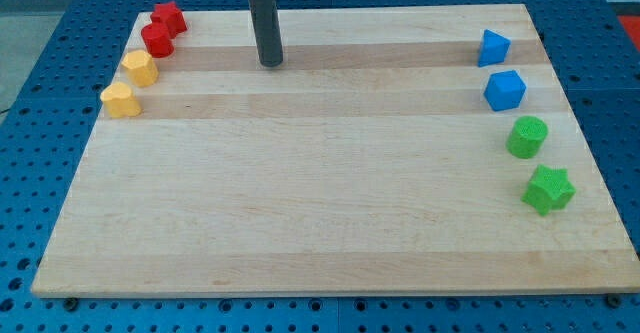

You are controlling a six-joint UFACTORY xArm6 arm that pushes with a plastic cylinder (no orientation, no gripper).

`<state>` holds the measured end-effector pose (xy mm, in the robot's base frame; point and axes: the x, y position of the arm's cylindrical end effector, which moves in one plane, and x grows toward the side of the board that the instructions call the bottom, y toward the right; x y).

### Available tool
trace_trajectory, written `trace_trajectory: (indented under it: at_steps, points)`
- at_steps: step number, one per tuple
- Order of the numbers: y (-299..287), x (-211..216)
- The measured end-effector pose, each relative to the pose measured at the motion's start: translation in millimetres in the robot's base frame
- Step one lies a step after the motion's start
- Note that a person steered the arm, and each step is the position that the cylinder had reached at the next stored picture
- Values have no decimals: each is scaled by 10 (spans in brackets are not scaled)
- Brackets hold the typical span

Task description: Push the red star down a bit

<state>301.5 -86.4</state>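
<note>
Eight blocks line the two short sides of the worktop (320, 213), with my tip (271, 63) near the view's top.
No gripper is fitted, only the rod. The red star (169, 18) sits at the top-left corner, touching a red cylinder (157, 40) below it; then two yellow blocks (140, 68) (120, 100). My tip stands well right of the star. At right: two blue blocks (493, 48) (505, 90), a green cylinder (527, 137), a green star (548, 189).

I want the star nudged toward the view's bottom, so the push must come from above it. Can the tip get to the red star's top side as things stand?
Probably not easily. My tip has bare board toward the red star, but the star sits at the board's top edge, leaving hardly any room above.
</note>
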Motion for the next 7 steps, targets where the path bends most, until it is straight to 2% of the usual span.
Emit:
trace_trajectory:
  at_steps: [1,3,5,7]
  points:
    - [-1,0]
    - [331,623]
    - [-108,-990]
    - [-582,-1096]
